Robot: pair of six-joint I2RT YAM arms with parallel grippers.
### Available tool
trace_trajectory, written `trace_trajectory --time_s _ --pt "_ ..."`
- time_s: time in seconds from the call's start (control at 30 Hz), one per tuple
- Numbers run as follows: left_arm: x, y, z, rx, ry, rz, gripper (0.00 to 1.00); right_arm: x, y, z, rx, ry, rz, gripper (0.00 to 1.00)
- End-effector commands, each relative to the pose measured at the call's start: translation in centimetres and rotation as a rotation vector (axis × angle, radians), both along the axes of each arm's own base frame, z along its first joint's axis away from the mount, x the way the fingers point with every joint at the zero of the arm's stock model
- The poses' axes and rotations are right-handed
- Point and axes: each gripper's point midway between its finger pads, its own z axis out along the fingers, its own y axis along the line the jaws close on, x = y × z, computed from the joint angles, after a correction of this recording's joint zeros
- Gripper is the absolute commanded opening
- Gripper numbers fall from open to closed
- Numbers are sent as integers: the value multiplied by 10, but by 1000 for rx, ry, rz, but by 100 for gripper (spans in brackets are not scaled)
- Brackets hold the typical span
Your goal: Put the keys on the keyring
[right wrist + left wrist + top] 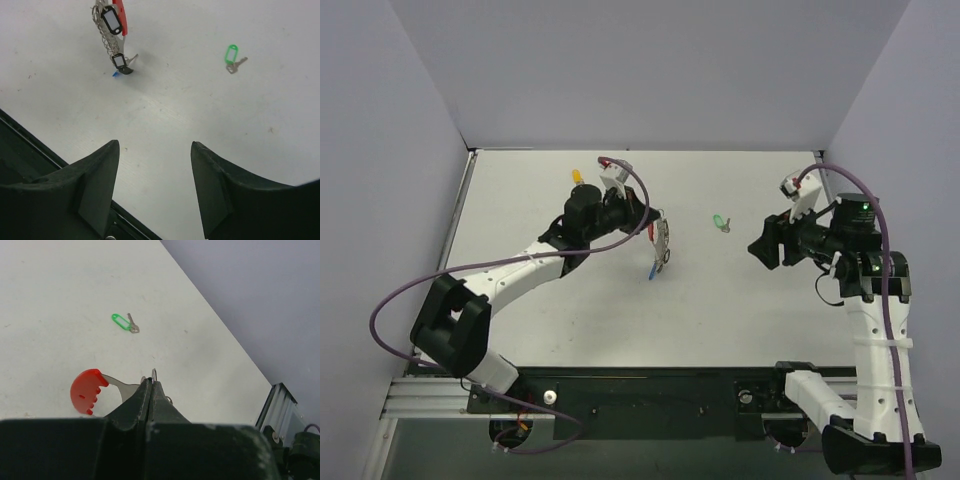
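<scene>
Spanning the top view, the table (570,320) bears both arms. The left gripper (151,382) is pinched tight on the keyring (111,25), with its red tag (86,390) and a black key (119,61) dangling. The right gripper (155,145) gapes wide, empty. The green key (721,221) lies flat at the keyring's two o'clock, well apart.
</scene>
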Motion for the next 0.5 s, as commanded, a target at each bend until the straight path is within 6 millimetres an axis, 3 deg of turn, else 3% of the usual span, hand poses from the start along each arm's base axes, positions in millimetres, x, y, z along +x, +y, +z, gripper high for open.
trace_trajectory --time_s 0.0,0.07,0.2,0.23,0.27,0.3,0.33,0.47 --pt "41 16 32 -121 10 102 0 -15 -24 1 -57 105 -32 55" --pt "55 31 35 -110 8 162 0 -15 -27 3 -31 130 -22 58" --pt "84 90 32 -100 27 311 0 -11 -30 1 69 155 -25 63" --pt "93 116 33 -101 21 369 0 -12 -30 -3 64 148 -17 63" --pt "93 129 22 -88 33 397 0 -13 -29 -6 66 149 -9 63" --pt "98 158 16 -76 37 459 0 -15 -28 -13 65 159 0 63" --pt "100 172 9 -68 53 492 0 -16 -28 -15 68 160 2 63" --pt "108 263 -28 -34 116 713 0 -18 -17 -40 146 209 30 64"
